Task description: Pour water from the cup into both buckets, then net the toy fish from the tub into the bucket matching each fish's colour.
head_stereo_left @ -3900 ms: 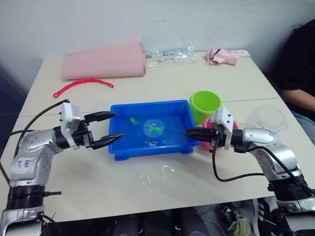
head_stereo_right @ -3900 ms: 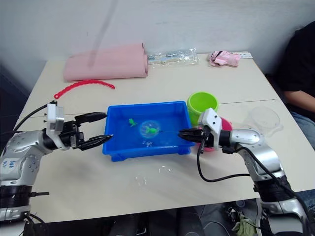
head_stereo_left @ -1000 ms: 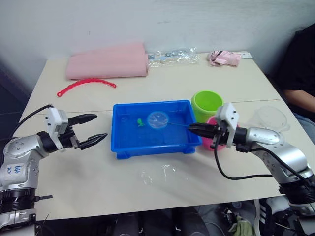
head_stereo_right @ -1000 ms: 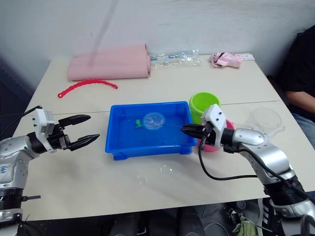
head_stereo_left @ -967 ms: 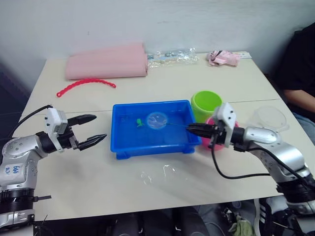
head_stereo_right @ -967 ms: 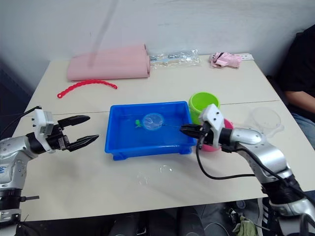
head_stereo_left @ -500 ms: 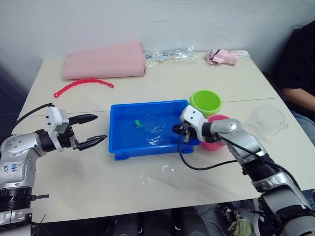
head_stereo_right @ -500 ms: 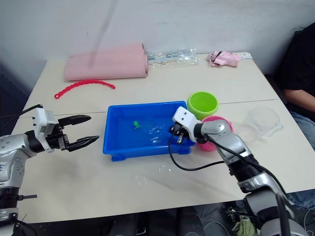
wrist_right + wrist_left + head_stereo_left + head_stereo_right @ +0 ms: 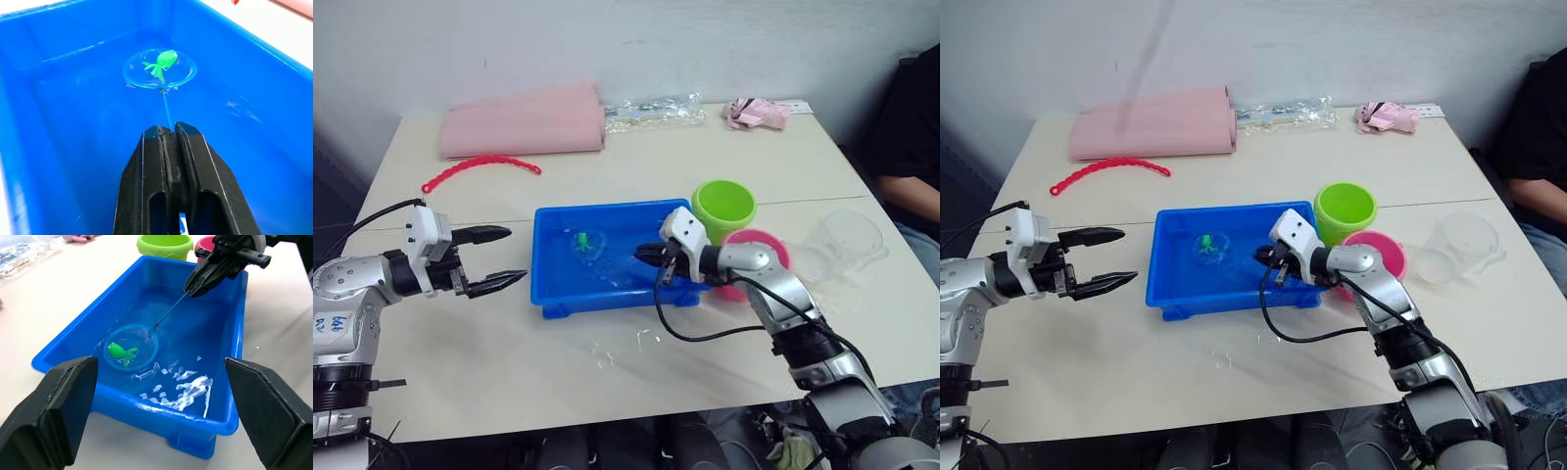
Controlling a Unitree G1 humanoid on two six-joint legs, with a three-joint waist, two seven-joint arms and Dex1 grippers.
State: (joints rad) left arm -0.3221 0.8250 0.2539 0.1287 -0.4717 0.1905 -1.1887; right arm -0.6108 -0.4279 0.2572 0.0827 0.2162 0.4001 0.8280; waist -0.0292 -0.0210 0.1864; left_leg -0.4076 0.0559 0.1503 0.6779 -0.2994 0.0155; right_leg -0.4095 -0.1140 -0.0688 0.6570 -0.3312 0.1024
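The blue tub (image 9: 607, 300) sits mid-table with shallow water in it. Inside its left part lies the net (image 9: 143, 340), and a green toy fish (image 9: 119, 351) rests within the hoop. My right gripper (image 9: 644, 254) reaches over the tub's right end and is shut on the net's thin handle (image 9: 166, 105). Left of the tub and clear of it, my left gripper (image 9: 516, 255) hangs open and holds nothing. The green bucket (image 9: 723, 208) and pink bucket (image 9: 771, 247) stand just right of the tub. The clear cup (image 9: 842, 240) is further right.
A folded pink cloth (image 9: 521, 121), a red beaded strip (image 9: 480, 168), a clear plastic bag (image 9: 651, 108) and a pink toy (image 9: 759, 112) lie along the far side. A person (image 9: 911, 147) sits at the right edge. Water drops (image 9: 626, 348) mark the table before the tub.
My right gripper has moved left from beside the buckets to over the tub, carrying the net to the tub's left part, where the green fish now lies in the hoop. The left gripper drew back a little to the left.
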